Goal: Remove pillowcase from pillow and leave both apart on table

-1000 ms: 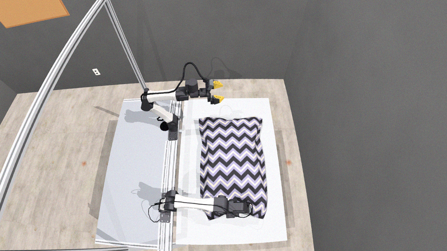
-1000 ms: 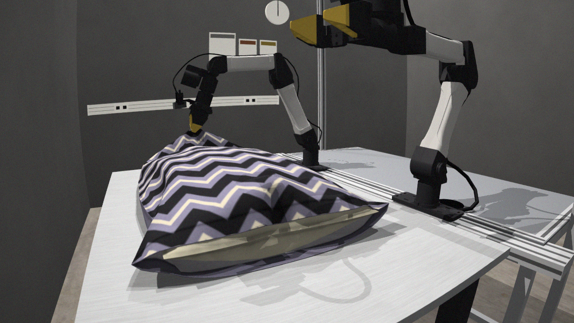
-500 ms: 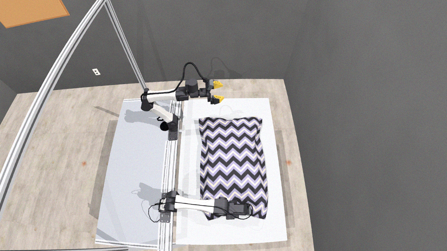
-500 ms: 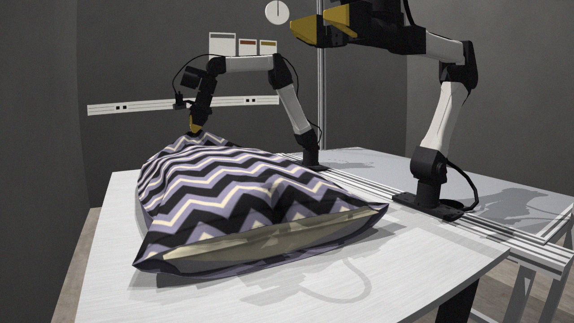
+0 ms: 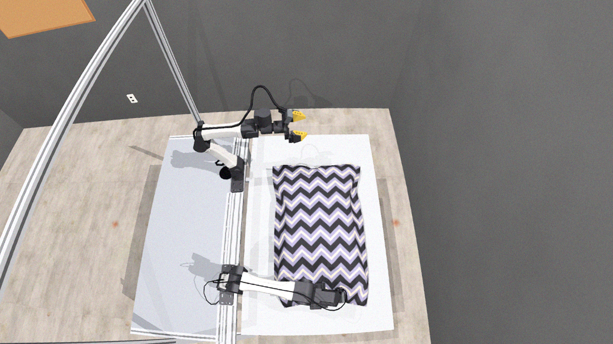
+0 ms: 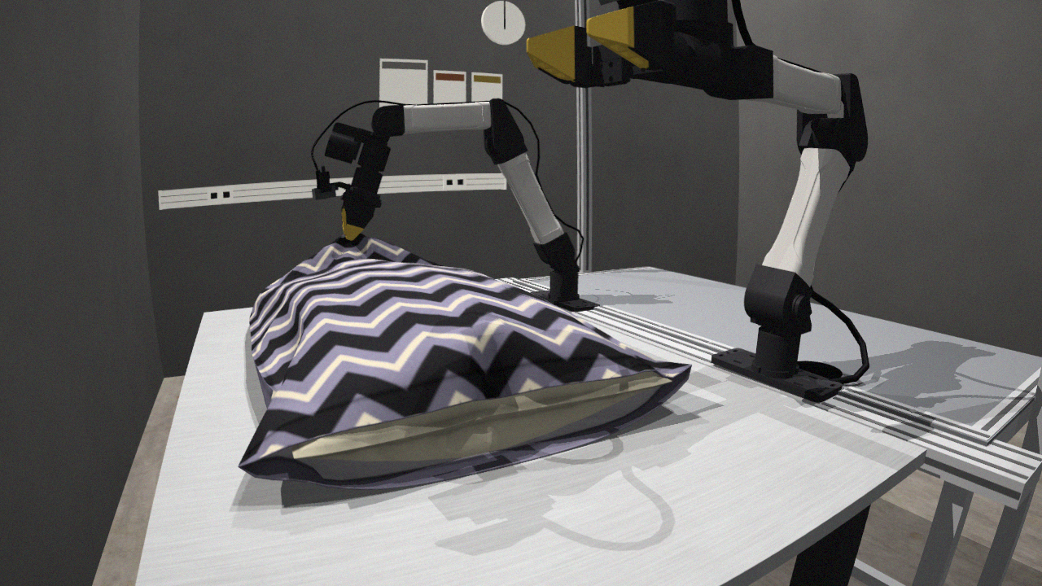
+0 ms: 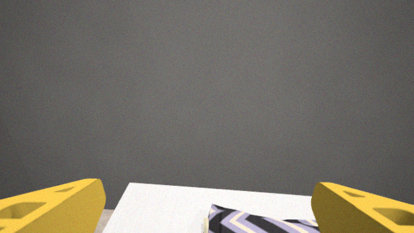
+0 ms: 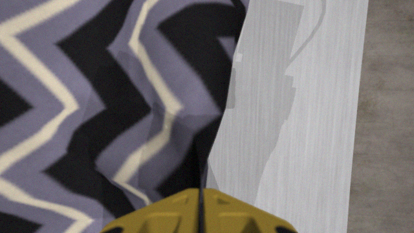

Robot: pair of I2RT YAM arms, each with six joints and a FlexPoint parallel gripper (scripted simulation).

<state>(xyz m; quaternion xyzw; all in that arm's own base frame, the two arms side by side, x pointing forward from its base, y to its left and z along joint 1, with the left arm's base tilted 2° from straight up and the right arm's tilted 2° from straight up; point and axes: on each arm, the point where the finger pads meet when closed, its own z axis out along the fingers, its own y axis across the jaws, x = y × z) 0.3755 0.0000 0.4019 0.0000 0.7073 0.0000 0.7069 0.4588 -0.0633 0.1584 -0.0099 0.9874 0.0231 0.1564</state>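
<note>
Now we've the right jaws [image 6: 352, 234] clamped on the pillowcase's [image 5: 319, 220] [image 6: 408, 327] [image 7: 259, 223] [image 8: 129, 97] closed end, its mouth facing lower right, nearer our wide-apart left jaws [image 5: 301, 125] [image 6: 579, 47].

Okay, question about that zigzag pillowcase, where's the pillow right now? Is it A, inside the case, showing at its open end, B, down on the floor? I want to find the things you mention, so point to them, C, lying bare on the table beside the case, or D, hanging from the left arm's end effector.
A: the exterior view shows the cream pillow [image 6: 466, 430] inside the open end of the zigzag pillowcase [image 5: 319, 220] [image 6: 408, 327] [image 7: 239, 223] [image 8: 126, 97].
</note>
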